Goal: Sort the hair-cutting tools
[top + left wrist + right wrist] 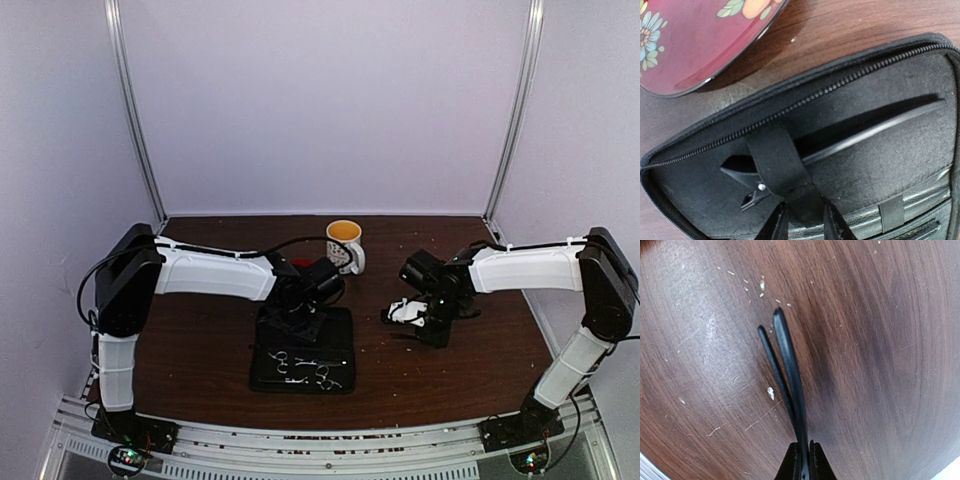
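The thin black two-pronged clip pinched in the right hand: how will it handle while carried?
The thin black two-pronged clip is probably light, being so slender. Held only at one end by the right hand, it may pivot or slip. Its prongs spread apart toward the tips, so it likely flexes slightly.

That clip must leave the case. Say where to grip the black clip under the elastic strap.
Grip the black clip at its flared, riveted end sticking out beside the elastic strap; only the part next to that end is pinned beneath. Come from above on that exposed side, jaws across it, probably sliding it out endwise.
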Controlling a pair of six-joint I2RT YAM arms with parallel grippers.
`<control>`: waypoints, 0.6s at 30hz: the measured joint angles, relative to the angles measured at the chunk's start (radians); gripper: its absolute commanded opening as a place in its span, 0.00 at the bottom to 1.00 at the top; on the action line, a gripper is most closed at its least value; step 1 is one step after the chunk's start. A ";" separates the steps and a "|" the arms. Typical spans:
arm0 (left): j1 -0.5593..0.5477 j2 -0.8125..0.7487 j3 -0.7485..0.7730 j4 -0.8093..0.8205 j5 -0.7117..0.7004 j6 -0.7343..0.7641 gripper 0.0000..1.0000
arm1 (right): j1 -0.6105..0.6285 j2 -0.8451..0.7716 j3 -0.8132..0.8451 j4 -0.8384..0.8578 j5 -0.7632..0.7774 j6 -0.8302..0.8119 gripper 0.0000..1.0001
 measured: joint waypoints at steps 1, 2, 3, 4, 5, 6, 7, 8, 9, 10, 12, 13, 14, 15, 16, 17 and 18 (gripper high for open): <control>0.000 0.003 0.003 -0.001 0.000 -0.001 0.24 | 0.000 0.000 0.000 0.000 0.000 0.000 0.00; 0.000 0.008 0.008 -0.005 0.002 -0.002 0.24 | 0.000 0.000 0.000 0.000 0.000 0.000 0.00; 0.000 0.015 0.015 -0.008 0.003 -0.002 0.24 | 0.000 0.000 0.000 0.000 0.000 0.000 0.00; 0.000 0.019 0.018 -0.009 0.006 -0.002 0.24 | 0.000 0.000 0.000 0.000 0.000 0.000 0.00; 0.000 0.022 0.021 -0.010 0.011 -0.002 0.24 | 0.000 0.000 0.000 0.000 0.000 0.000 0.00; 0.000 0.023 0.025 -0.014 0.014 -0.002 0.24 | 0.000 0.000 0.000 0.000 0.000 0.000 0.00; 0.000 0.023 0.026 -0.016 0.017 -0.002 0.23 | 0.000 0.000 0.000 0.000 0.000 0.000 0.00; 0.000 0.024 0.026 -0.016 0.017 -0.002 0.23 | 0.000 0.000 0.000 0.000 0.000 0.000 0.00; 0.000 0.024 0.026 -0.016 0.018 -0.002 0.22 | 0.000 0.000 0.000 0.000 0.000 0.000 0.00; 0.000 0.024 0.026 -0.016 0.018 -0.002 0.21 | 0.000 0.000 0.000 0.000 0.000 0.000 0.00; 0.000 0.025 0.026 -0.014 0.018 -0.003 0.18 | 0.000 0.000 0.000 0.000 0.000 0.000 0.00; 0.000 0.025 0.026 -0.014 0.018 -0.004 0.16 | 0.000 0.000 0.000 0.000 0.000 0.000 0.00; 0.000 0.025 0.026 -0.013 0.018 -0.004 0.14 | 0.000 0.000 0.000 0.000 0.000 0.000 0.00; 0.000 0.025 0.026 -0.011 0.019 -0.004 0.12 | 0.000 0.000 0.000 0.000 0.000 0.000 0.00; 0.000 0.025 0.026 -0.010 0.019 -0.003 0.10 | 0.000 0.000 0.000 -0.001 0.000 0.000 0.00; 0.000 0.025 0.026 -0.009 0.022 -0.003 0.07 | 0.000 -0.001 0.000 -0.001 0.000 0.000 0.00; 0.001 0.025 0.025 -0.008 0.025 -0.004 0.05 | 0.000 -0.001 0.000 -0.001 0.000 0.000 0.00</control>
